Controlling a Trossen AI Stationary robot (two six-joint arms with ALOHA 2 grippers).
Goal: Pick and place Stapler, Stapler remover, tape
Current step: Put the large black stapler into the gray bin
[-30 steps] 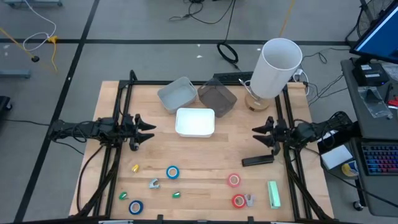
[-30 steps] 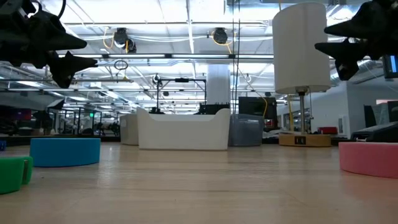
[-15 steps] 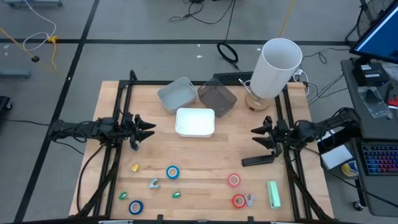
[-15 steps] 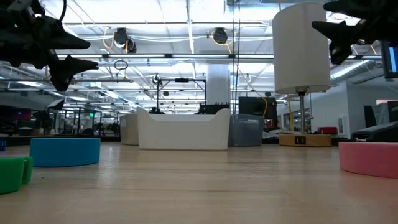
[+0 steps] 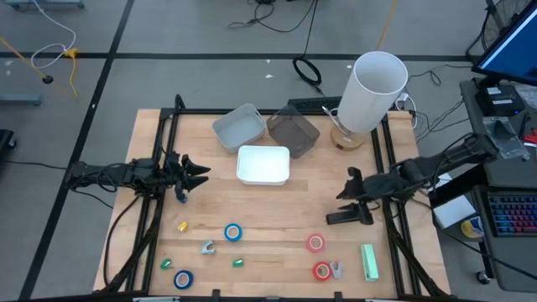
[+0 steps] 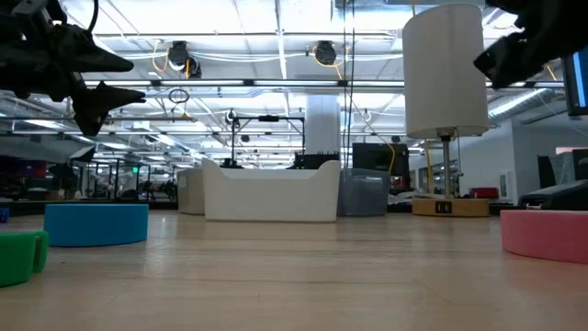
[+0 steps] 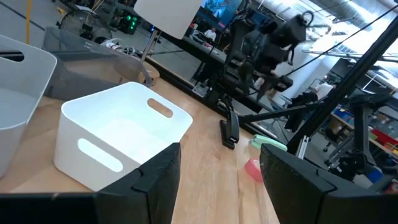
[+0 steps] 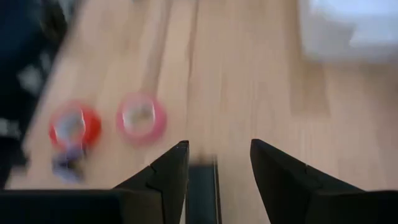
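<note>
Down on the wooden table point(image 5: 277, 214) the black stapler point(image 5: 347, 216) lies flat toward my right side, and my right gripper point(image 5: 346, 190) hangs just above it with its fingers point(image 8: 168, 177) parted and nothing between them; in the right wrist view the stapler's dark end shows in the gap between my two fingers. Just beyond the stapler, nearer the table's front edge, lie the pink tape roll point(image 5: 315, 243) and the red tape roll point(image 5: 321, 270), with a small grey stapler remover point(image 5: 336, 269) touching the red one and a pale green stapler point(image 5: 368, 261) beside them. Across the front on my left side sit two blue tape rolls point(image 5: 232, 232), the second point(image 5: 183, 278) close to the edge, with another grey stapler remover point(image 5: 207, 247) between them and small yellow point(image 5: 182, 226) and green lumps point(image 5: 237, 262) scattered around. My left gripper point(image 5: 195, 175) waits off the table surface at the left side, fingers point(image 7: 155, 174) spread wide and empty. Past the middle of the table stands the white bin point(image 5: 263, 164), with a grey bin point(image 5: 237, 127) and a dark bin point(image 5: 294, 130) behind it, and a tall white cylinder point(image 5: 371, 92) on a wooden base at the far right corner
</note>
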